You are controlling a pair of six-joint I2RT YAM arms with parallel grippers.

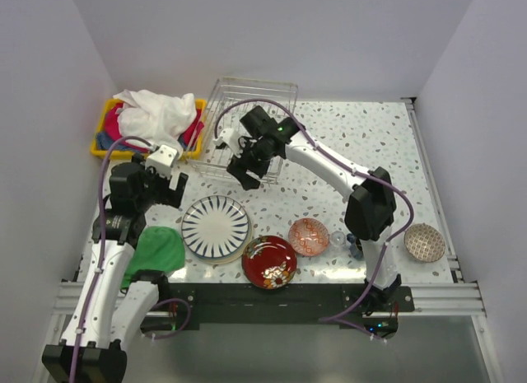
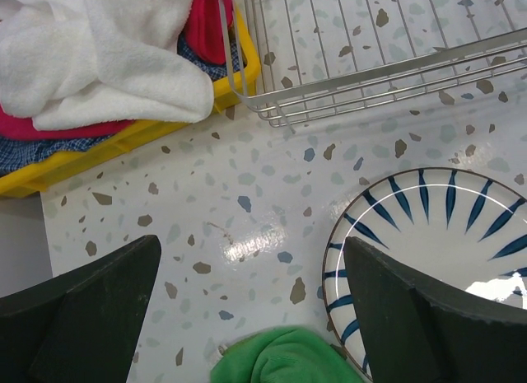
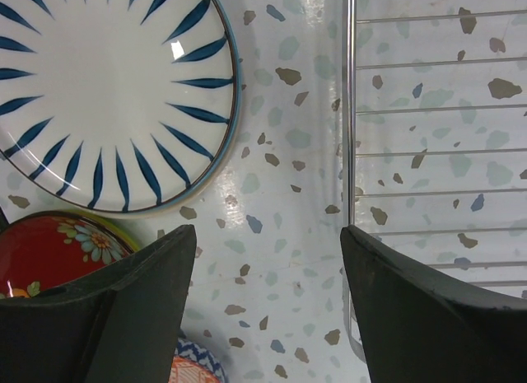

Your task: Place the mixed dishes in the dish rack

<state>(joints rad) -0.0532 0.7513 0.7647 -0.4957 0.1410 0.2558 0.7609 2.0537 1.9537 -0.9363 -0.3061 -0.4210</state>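
While both grippers hang spread with nothing between the fingers, the count from the top view is as follows.

- 2 plates: striped plate [image 1: 216, 226] and red floral plate [image 1: 269, 261]
- 2 bowls: orange-red bowl [image 1: 309, 236] and brown-white bowl [image 1: 424, 242]
- 1 clear glass [image 1: 338, 237], just beside the orange-red bowl at its 3 o'clock
- 1 dish rack [image 1: 247, 123]
- 1 green cloth [image 1: 156, 249]
- 1 yellow bin [image 1: 103, 146] of cloths
- Something dark blue [image 1: 354, 245] beside the glass is mostly hidden by the right arm. Can't tell what it is.

All the visible dishes sit on the table [image 1: 370, 144], outside the rack. They lie in a rough row along the near edge, with the brown-white bowl well apart at the far right.

**Right gripper** [image 3: 268, 231]
- Jaws are wide, and it sits over the rack's near rim.
- In the wrist view the rack's rail runs down at 1 o'clock, just by the right finger.
- The striped plate is at 10 o'clock, the red floral plate at 8 o'clock, and a bowl rim at 7 o'clock.

**Left gripper** [image 2: 251, 245]
- Jaws are wide, over bare table.
- In the wrist view the striped plate is at 4 o'clock, partly under the right finger.
- The green cloth is at 6 o'clock, touching the plate's rim.
- The rack corner is at 1 o'clock and the bin at 10 o'clock.
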